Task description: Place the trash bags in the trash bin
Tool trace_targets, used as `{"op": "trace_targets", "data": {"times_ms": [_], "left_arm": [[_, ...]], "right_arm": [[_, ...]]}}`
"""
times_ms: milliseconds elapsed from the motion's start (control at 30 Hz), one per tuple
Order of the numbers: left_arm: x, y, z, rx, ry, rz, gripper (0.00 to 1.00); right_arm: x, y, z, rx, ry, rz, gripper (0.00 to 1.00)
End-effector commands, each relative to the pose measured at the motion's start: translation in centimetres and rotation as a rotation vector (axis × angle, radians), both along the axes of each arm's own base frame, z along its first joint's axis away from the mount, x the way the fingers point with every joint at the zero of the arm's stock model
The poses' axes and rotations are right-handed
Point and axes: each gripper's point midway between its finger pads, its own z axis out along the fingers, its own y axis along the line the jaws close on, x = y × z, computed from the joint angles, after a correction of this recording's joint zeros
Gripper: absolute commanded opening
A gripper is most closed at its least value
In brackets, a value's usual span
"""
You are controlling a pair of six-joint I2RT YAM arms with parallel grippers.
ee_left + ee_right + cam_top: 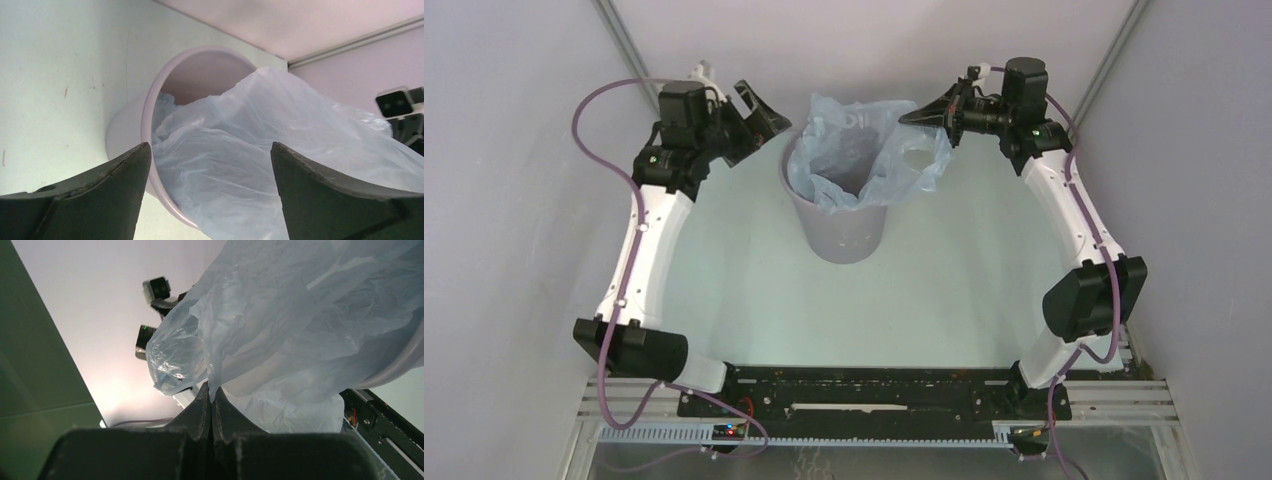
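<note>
Pale blue-grey film of the trash bag [864,150] sits partly inside the trash bin [844,235], with its upper part rising above the rim and spilling over the right side. The bin stands upright at the middle rear of the tabletop [944,300]. The right pincer [911,117] is clamped on the bag's upper edge, its arm extended forward with the wrist turned inward. The left pincer [764,112] is spread apart and empty just beside the bin's left rim, its arm likewise bent inward.

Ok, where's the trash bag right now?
Top view, far centre: the trash bag sits partly inside the trash bin, its right edge pinched by the right gripper.
</note>
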Motion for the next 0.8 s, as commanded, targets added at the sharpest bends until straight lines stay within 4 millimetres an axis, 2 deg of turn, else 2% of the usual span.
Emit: {"op": "trace_targets", "data": {"times_ms": [0, 100, 233, 333, 433, 533, 667, 767], "left_arm": [[0.8, 1.5, 3.1, -0.032, -0.110, 0.035, 0.94], [3.2, 1.4, 0.6, -0.087, -0.056, 0.057, 0.94], [6.6, -1.3, -1.9, -0.169, -0.018, -0.051, 0.87], [7.5, -2.8, -2.6, -0.192, -0.012, -0.114, 0.85], [7.1, -3.9, -3.1, -0.217, -0.006, -0.152, 0.84], [6.1, -4.8, -5.1, -0.250, 0.050, -0.158, 0.76], [3.4, -6.4, -7.9, -0.301, 0.134, -0.188, 0.69], [1.0, -7.4, -8.6, -0.326, 0.175, -0.214, 0.66]], "right_arm": [[0.2, 0.0, 0.9, -0.027, -0.043, -0.022, 0.00], [0.2, 0.2, 0.4, -0.037, -0.035, -0.019, 0.00], [-0.1, 0.6, 0.3, -0.042, -0.045, -0.004, 0.00], [-0.4, 0.9, 0.3, -0.046, -0.056, 0.012, 0.00], [-0.7, 0.8, -0.1, -0.062, -0.058, 0.020, 0.00], [-0.9, 0.6, -0.7, -0.083, -0.064, 0.020, 0.00], [-1.0, -0.2, -1.3, -0.095, -0.066, 0.007, 0.00], [-1.2, -1.2, -1.8, -0.103, -0.062, -0.006, 0.00]]}}
